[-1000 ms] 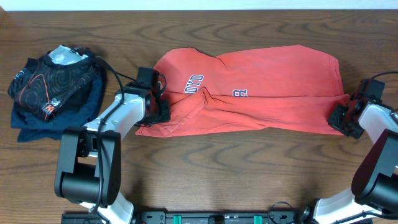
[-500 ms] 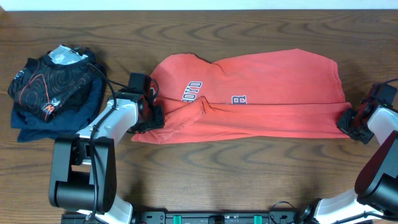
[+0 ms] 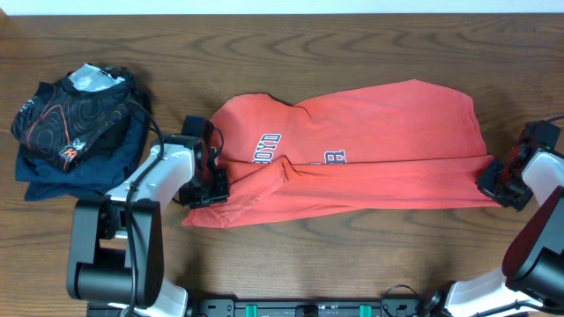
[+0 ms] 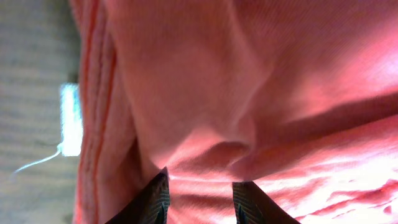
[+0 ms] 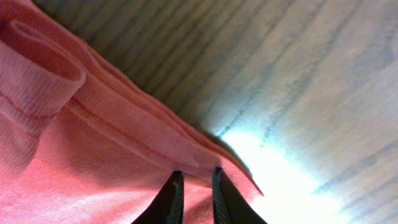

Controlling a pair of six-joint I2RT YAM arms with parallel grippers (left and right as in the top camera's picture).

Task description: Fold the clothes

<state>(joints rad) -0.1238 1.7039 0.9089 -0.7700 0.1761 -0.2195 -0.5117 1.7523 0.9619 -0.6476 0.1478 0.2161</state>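
Observation:
The coral-red T-shirt (image 3: 379,141) lies across the middle of the table, folded over lengthwise, with navy-and-white lettering showing near its left part. My left gripper (image 3: 209,185) is at the shirt's left end; in the left wrist view its fingers (image 4: 199,199) are partly open, with red cloth (image 4: 249,93) between them. My right gripper (image 3: 495,180) is at the shirt's right front corner. In the right wrist view its fingers (image 5: 196,186) are nearly together, pinching the hemmed edge of the cloth (image 5: 74,143).
A black garment with an orange contour-line pattern (image 3: 75,114) lies on a folded navy-blue garment (image 3: 53,180) at the far left. Bare wooden table (image 3: 352,255) runs along the front. A white tag (image 4: 70,118) shows beside the shirt edge.
My left gripper moved left and toward the front, dragging the shirt's left end with it. My right gripper shifted right with its corner. The shirt now lies more stretched out.

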